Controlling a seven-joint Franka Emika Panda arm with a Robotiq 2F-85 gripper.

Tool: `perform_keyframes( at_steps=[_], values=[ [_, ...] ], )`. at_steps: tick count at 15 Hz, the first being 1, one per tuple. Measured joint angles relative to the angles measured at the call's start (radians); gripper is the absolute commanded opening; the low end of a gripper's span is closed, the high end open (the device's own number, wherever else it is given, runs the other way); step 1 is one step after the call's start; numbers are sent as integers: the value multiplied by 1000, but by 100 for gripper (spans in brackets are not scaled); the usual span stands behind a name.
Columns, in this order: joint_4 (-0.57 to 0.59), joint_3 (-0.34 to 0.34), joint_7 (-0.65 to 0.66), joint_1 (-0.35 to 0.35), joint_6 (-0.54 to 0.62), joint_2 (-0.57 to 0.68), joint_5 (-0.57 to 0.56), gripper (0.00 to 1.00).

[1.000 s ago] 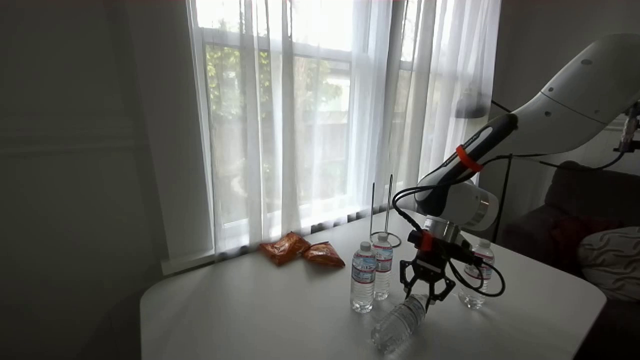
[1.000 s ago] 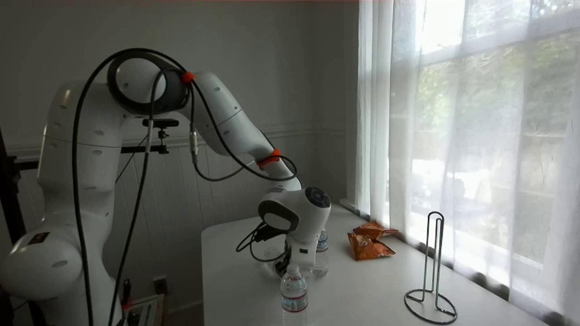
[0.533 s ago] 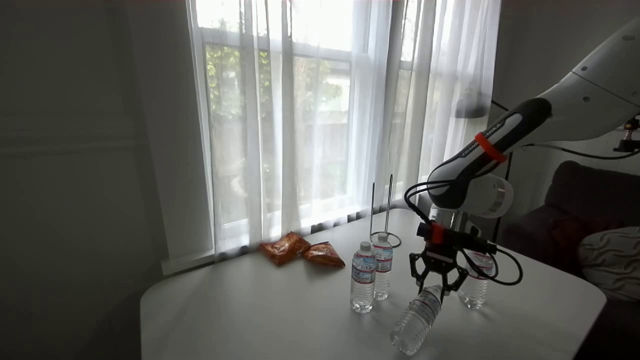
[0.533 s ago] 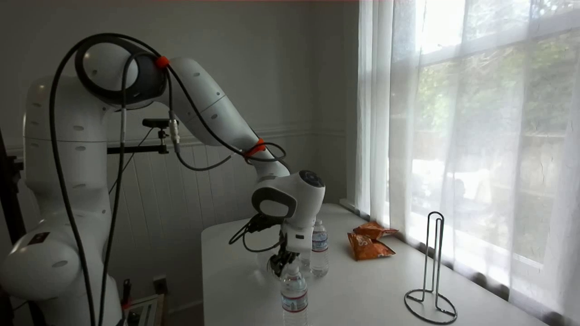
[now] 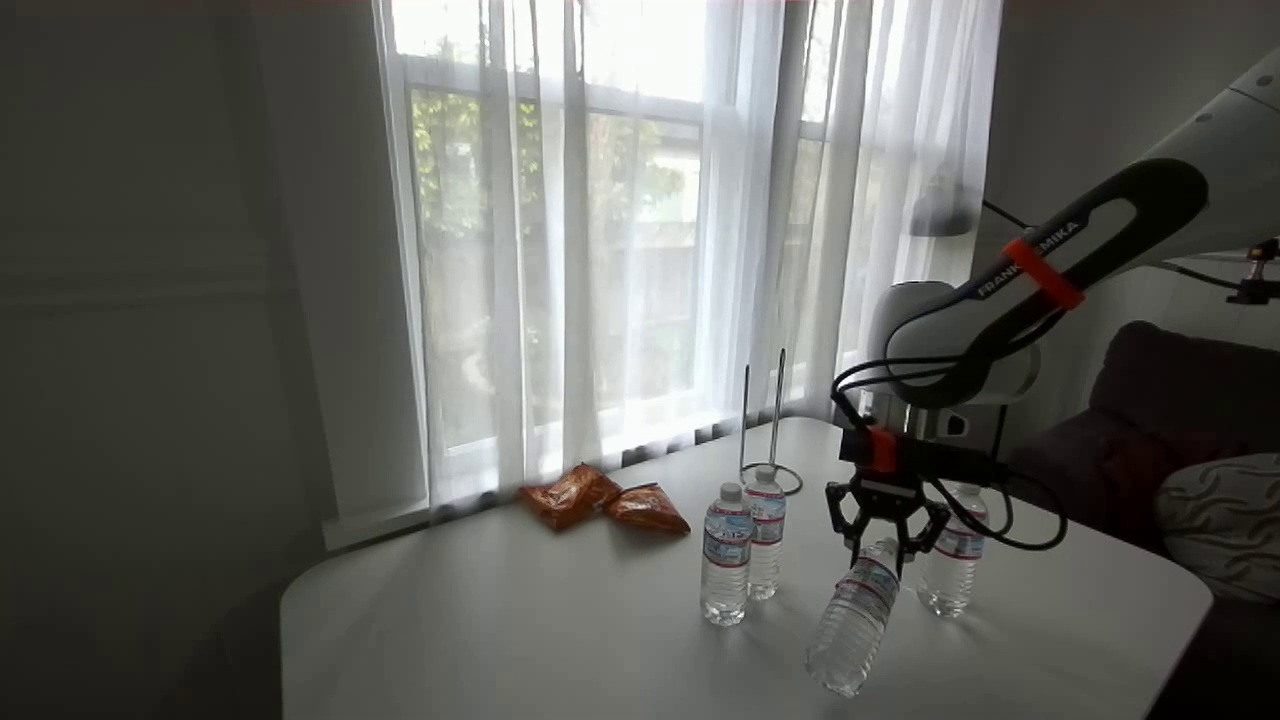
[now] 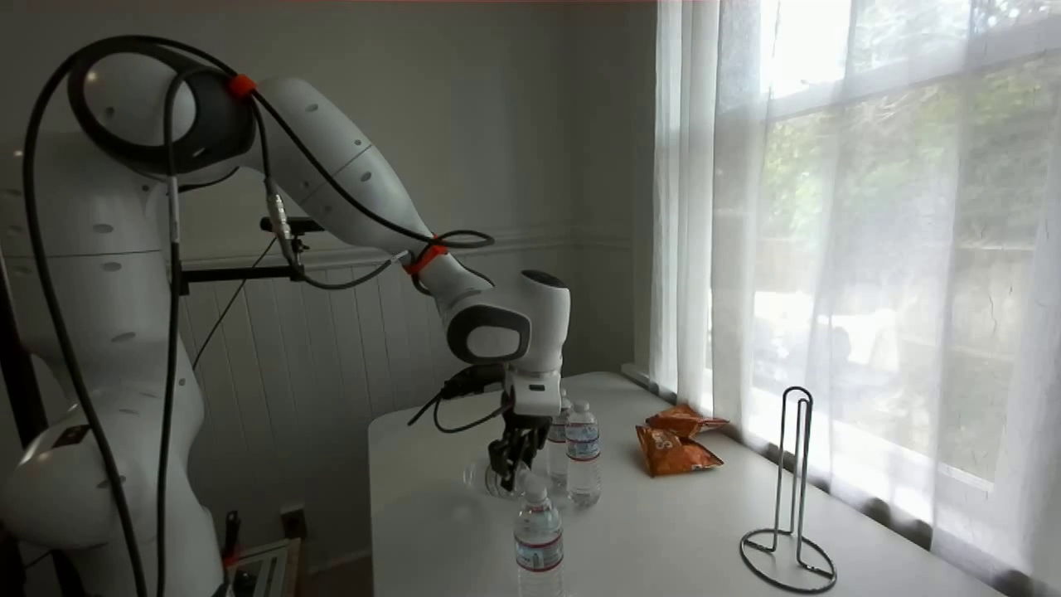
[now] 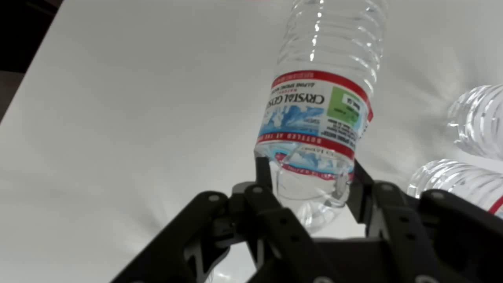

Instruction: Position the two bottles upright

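Orange-banded white arm [image 6: 340, 153], black claw [image 7: 310, 177]

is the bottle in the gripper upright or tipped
Tipped: in an exterior view the bottle slants from the gripper down to the left.

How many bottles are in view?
4: in an exterior view, the held bottle tilts in the hand, the front bottle and rear bottle stand together, and the lone bottle stands beyond the hand, partly hidden.
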Motion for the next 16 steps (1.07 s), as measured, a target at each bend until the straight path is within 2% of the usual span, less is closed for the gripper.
perform_keyframes(
  at_steps=[7,14,15,16],
  values=[
    [-17,41,226,1,-6,-65,-281,22],
    [-16,98,428,1,-92,-109,-543,22],
    [-16,111,462,1,-101,-115,-583,47],
    [-17,118,471,1,-102,-115,-589,47]
  ],
)
